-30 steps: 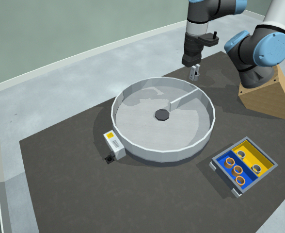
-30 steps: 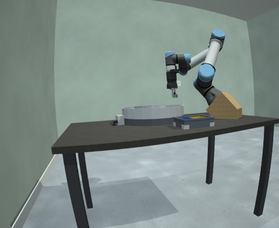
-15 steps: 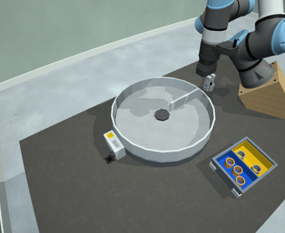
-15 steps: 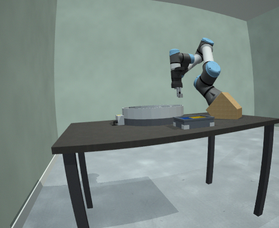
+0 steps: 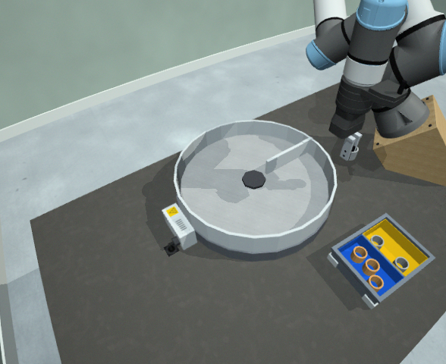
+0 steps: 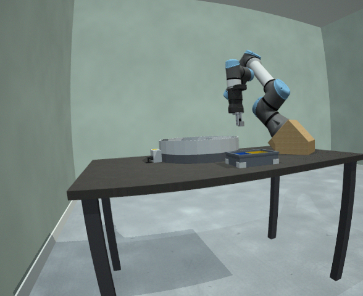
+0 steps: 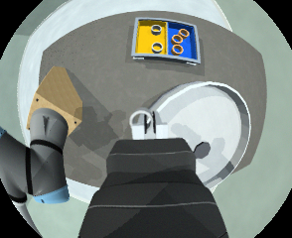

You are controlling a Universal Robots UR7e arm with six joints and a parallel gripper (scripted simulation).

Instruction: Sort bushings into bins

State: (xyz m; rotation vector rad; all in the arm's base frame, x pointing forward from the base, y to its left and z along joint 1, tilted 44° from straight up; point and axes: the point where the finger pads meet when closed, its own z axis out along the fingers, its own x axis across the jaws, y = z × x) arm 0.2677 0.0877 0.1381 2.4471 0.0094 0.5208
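Note:
My gripper (image 5: 352,149) hangs high above the table, just past the right rim of the turntable (image 5: 254,182), and is shut on a steel bushing (image 5: 356,149), a small grey ring between the fingers. It also shows in the wrist view (image 7: 141,121) and in the exterior view (image 6: 239,122). The turntable holds no bushings that I can see. The blue bin (image 5: 369,266) holds three bronze bushings. The yellow bin (image 5: 395,246) holds two steel bushings. Both bins show in the wrist view (image 7: 168,40).
A white sweep bar (image 5: 287,155) runs from the turntable's black hub (image 5: 253,179) toward the rim. A white control box (image 5: 178,227) sits at the turntable's left. The arm's wooden base block (image 5: 419,149) stands at the right.

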